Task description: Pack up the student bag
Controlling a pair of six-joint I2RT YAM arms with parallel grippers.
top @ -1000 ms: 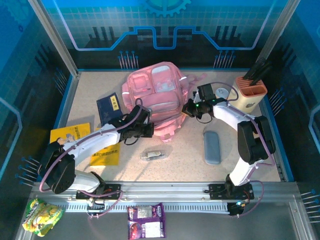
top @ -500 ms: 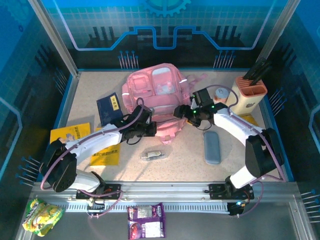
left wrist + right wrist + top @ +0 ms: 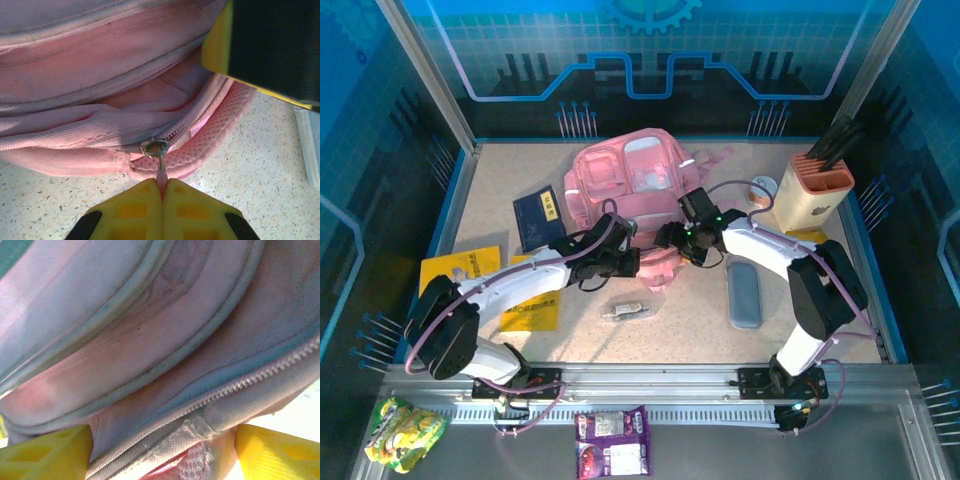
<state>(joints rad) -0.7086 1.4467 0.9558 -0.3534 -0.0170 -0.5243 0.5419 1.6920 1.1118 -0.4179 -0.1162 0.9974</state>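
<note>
The student bag [image 3: 623,180], soft and pink, lies at the table's far middle. My left gripper [image 3: 632,262] is at its near edge. In the left wrist view this gripper [image 3: 162,184] is shut on the pink zipper pull [image 3: 162,172], which hangs from the metal slider [image 3: 156,147]. My right gripper [image 3: 670,240] is just right of it at the same edge. In the right wrist view its yellow fingers [image 3: 45,452] stand wide apart, open, with the bag's zipped seam [image 3: 200,427] lying between them.
A dark blue booklet [image 3: 537,217] and two yellow books [image 3: 460,268] lie left of the bag. A grey case [image 3: 744,293] and a small silver item [image 3: 625,311] lie nearer. An orange-topped pen holder [image 3: 815,185] stands far right. Snack packets [image 3: 613,440] lie in front of the front rail.
My right gripper has gone from shut to open and swung left to the bag's near edge. The left gripper has shifted slightly right, still clamped on the zipper pull.
</note>
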